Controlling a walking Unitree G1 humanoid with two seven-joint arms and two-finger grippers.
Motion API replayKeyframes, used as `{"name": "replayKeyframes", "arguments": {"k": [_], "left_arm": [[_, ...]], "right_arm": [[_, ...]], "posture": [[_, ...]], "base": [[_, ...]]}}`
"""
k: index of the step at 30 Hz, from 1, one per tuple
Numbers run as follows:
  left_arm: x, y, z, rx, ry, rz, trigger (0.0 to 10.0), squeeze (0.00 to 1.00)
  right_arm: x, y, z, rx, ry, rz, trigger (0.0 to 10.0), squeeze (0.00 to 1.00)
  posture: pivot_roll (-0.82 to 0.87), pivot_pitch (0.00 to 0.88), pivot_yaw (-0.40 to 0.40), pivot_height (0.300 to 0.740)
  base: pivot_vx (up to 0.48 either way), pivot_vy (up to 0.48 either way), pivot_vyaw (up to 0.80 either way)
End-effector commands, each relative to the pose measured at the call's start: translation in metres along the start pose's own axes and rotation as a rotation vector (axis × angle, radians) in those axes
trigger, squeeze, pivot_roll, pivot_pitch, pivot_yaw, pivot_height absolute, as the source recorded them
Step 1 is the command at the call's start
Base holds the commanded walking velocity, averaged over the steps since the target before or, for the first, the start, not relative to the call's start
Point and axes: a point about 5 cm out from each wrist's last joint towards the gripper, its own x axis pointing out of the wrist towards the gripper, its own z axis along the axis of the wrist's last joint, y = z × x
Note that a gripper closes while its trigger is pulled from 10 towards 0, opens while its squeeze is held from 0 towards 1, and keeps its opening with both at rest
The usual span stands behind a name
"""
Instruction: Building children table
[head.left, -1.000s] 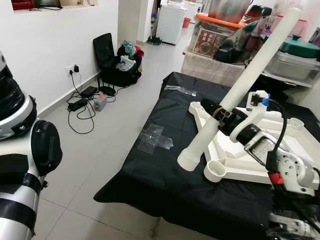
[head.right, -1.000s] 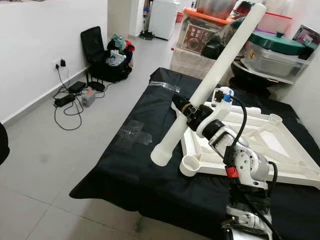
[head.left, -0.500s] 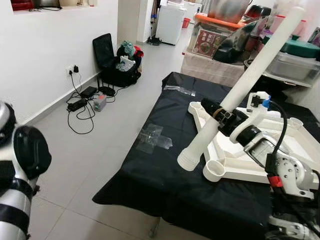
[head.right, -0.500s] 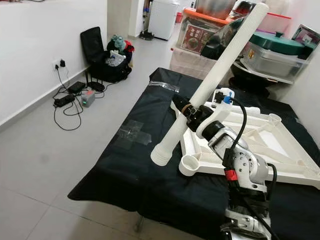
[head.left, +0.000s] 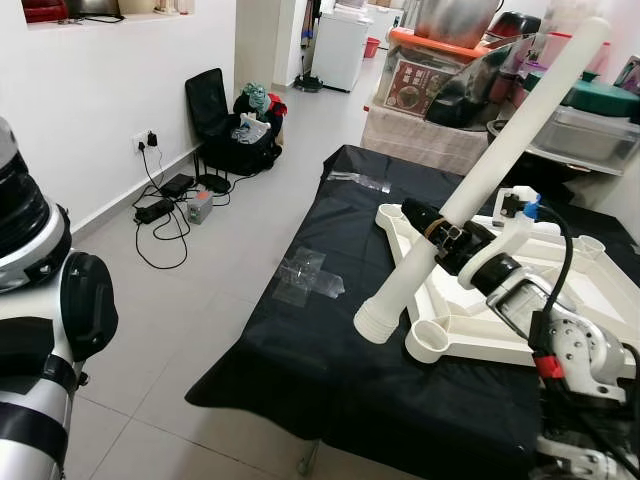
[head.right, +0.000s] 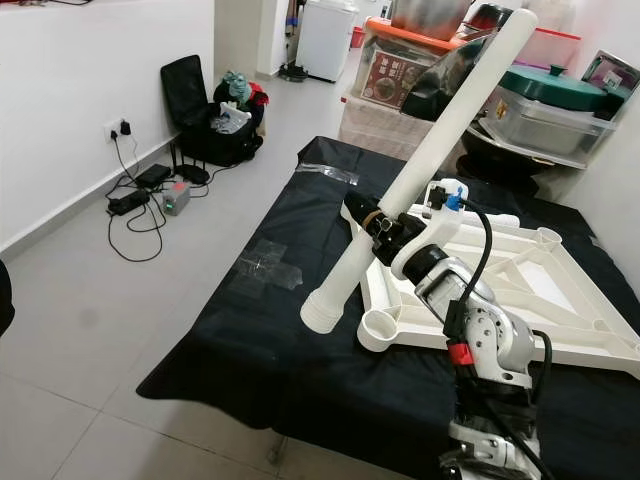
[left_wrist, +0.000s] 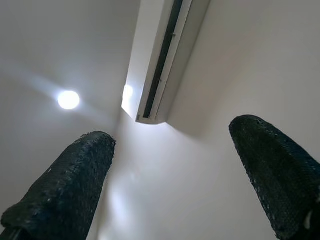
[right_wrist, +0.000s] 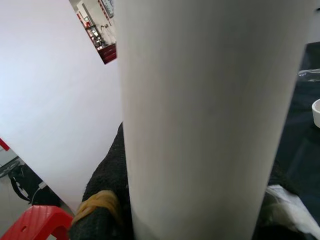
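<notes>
Assembly looks early: the white plastic tabletop frame (head.left: 520, 300) lies upside down on the black-draped table (head.left: 330, 360), its near-corner socket unfilled. The right gripper (head.left: 447, 232) pinches the long white plastic tube leg (head.left: 480, 180) mid-length, above the frame's near-left corner. Long axis slanted; threaded end low, other end up and away. Left gripper (left_wrist: 175, 195) spread, idle.

Right gripper (head.left: 437, 228) clamped on table leg (head.left: 480, 180), arm extended toward 11 o'clock; left gripper (left_wrist: 175, 175) raised, fingers (left_wrist: 65, 190) apart.
</notes>
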Motion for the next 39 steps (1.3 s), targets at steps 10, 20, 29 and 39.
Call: {"name": "replayKeyframes", "arguments": {"k": [10,20,29,39], "left_arm": [[-0.112,-0.022,-0.107,-0.104,0.555,0.221,10.0,0.0],[-0.218,-0.084,-0.175,-0.234,1.008,0.485,10.0,0.0],[-0.256,-0.133,-0.182,-0.343,1.171,0.431,10.0,0.0],[-0.269,-0.158,-0.183,-0.359,1.249,0.383,10.0,0.0]], "right_arm": [[-0.005,0.009,0.011,-0.226,-0.107,-0.086,0.0,0.0],[-0.004,0.015,0.043,-0.375,-0.301,-0.234,0.0,0.0],[-0.014,-0.017,0.023,-0.376,-0.235,-0.522,10.0,0.0],[-0.018,-0.037,-0.001,-0.392,-0.03,-0.769,10.0,0.0]], "posture": [[0.02,0.0,-0.131,0.74],[0.04,0.0,-0.118,0.74],[0.05,0.0,-0.11,0.74],[0.05,0.0,-0.108,0.74]], "base": [[0.0,0.0,0.0],[0.0,0.0,0.0],[0.0,0.0,0.0],[0.0,0.0,0.0]]}}
